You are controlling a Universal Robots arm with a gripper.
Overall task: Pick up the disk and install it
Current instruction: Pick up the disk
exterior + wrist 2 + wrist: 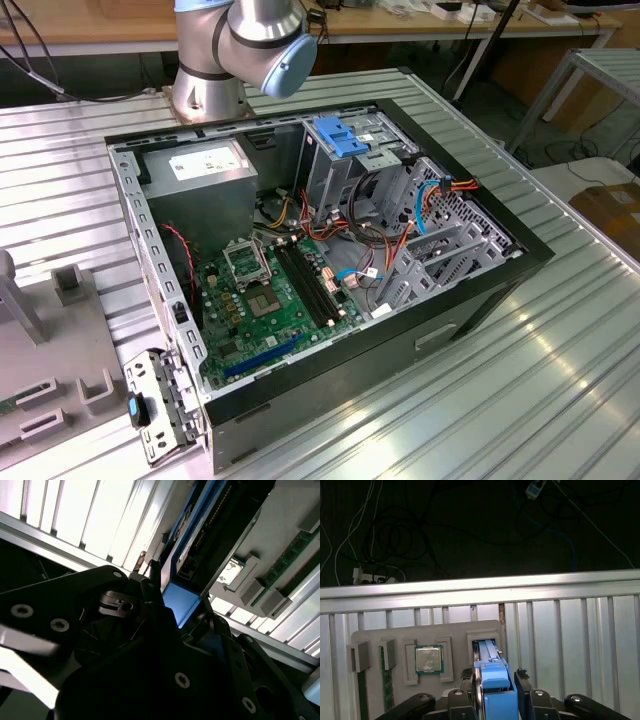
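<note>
hand (494, 674) closed on disk (495, 689), blue end nearest, edgewise in grey tray (452, 630), long axis pointing away

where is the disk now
In the first wrist view the disk stands on edge in the grey tray, beside the processor chip, the gripper straddling it.

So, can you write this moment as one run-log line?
claw: around disk | disk: standing upright in grey tray slot | computer case: open, disk not yet inside
</note>
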